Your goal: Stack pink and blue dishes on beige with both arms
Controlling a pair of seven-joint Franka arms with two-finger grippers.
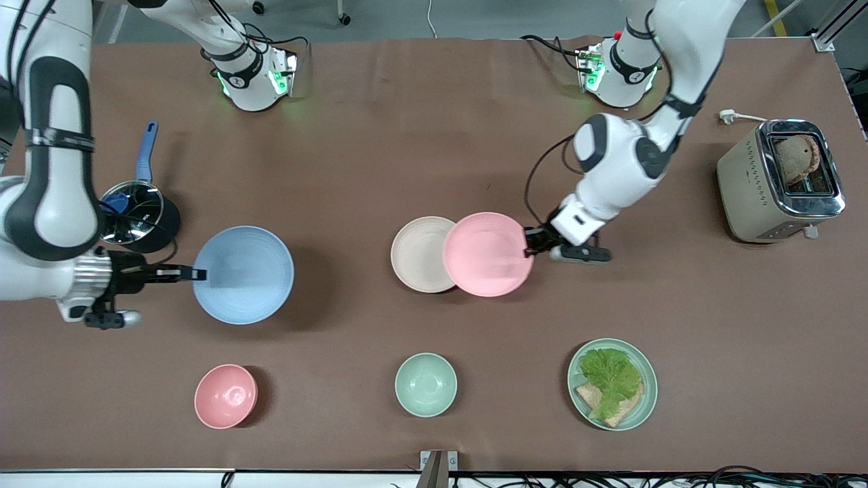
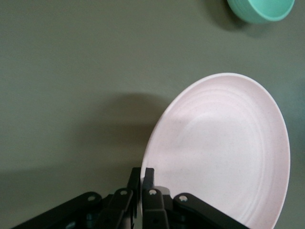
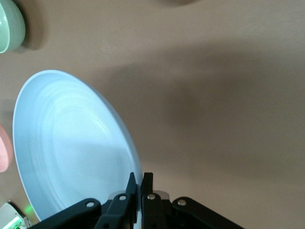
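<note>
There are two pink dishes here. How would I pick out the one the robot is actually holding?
Start at the toaster at the left arm's end of the table and look toward the middle. There the left gripper pinches the rim of the pink plate, which overlaps the beige plate. It is wide and shallow, unlike the smaller, deeper pink bowl.

Bright, even overhead light floods the brown counter (image 1: 434, 135) in the front view, everything sharp. The raised blue plate (image 1: 243, 274) throws a soft shadow toward 3 o'clock, and so does the pink plate (image 1: 488, 254). Glare flashes off the chrome toaster (image 1: 780, 179) and the pan lid (image 1: 132, 211). Both wrist views run dimmer and a touch soft, with broad dark shadows across the counter.
</note>
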